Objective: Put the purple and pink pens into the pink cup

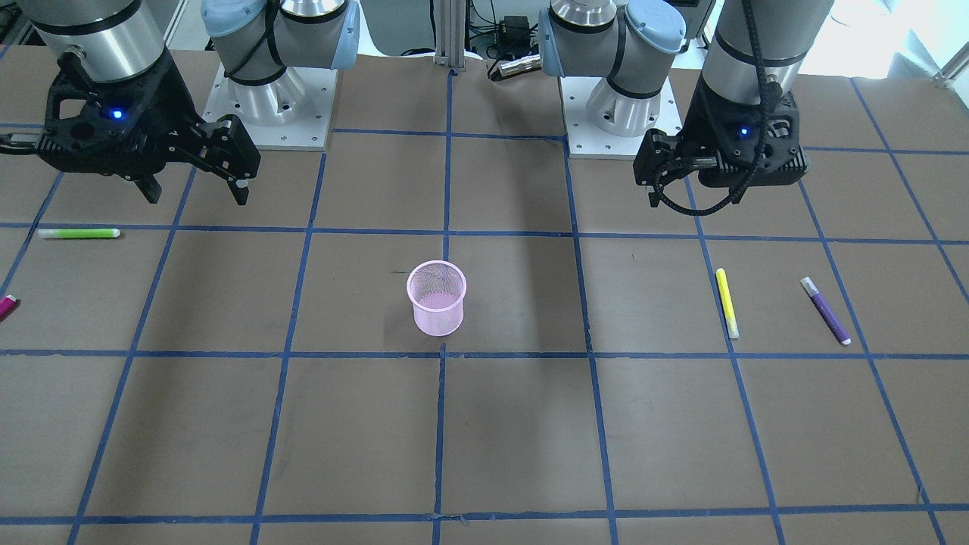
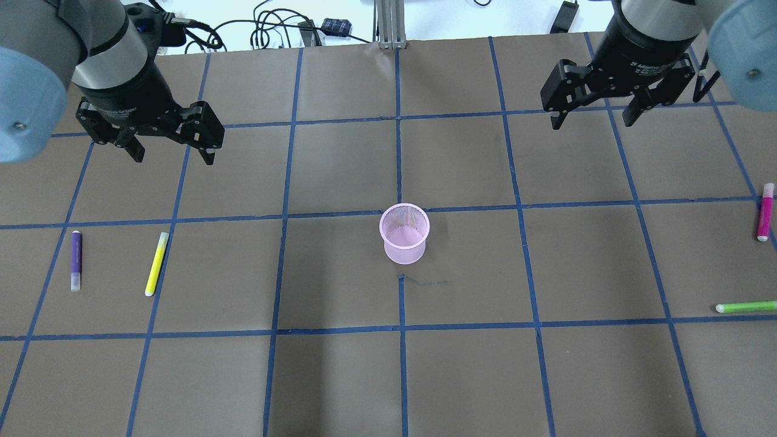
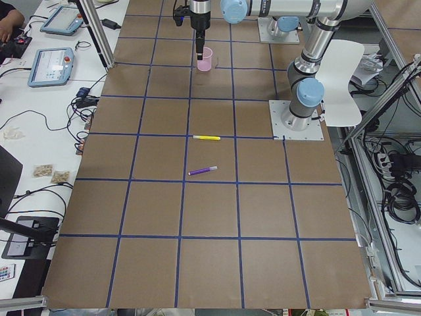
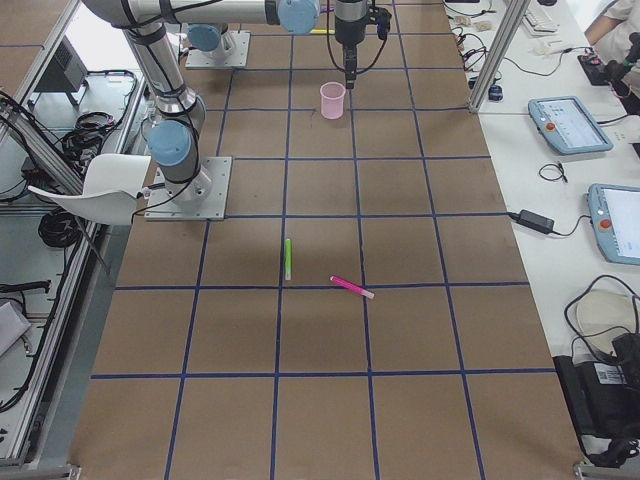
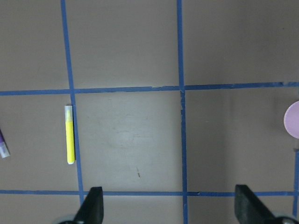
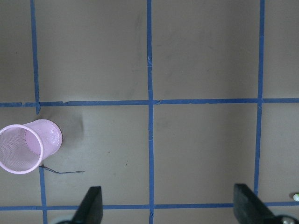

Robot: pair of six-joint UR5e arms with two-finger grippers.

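Overhead view, task at its outset. My left gripper (image 2: 174, 156) hung at the upper left of the frame and my right gripper (image 2: 593, 122) at the upper right, each with fingers spread wide and grasping nothing. The pink cup (image 2: 404, 233) stood upright at the centre of the frame on the table (image 2: 340, 376), and its mesh interior looked empty. The purple pen (image 2: 76, 260) lay flat near the left edge, just beside a yellow pen (image 2: 156, 264). The pink pen (image 2: 765, 212) lay at the right edge, above a green pen (image 2: 745, 307). Both target pens were well apart from the cup. By my judgement nothing was done: two pickups and two insertions remained.
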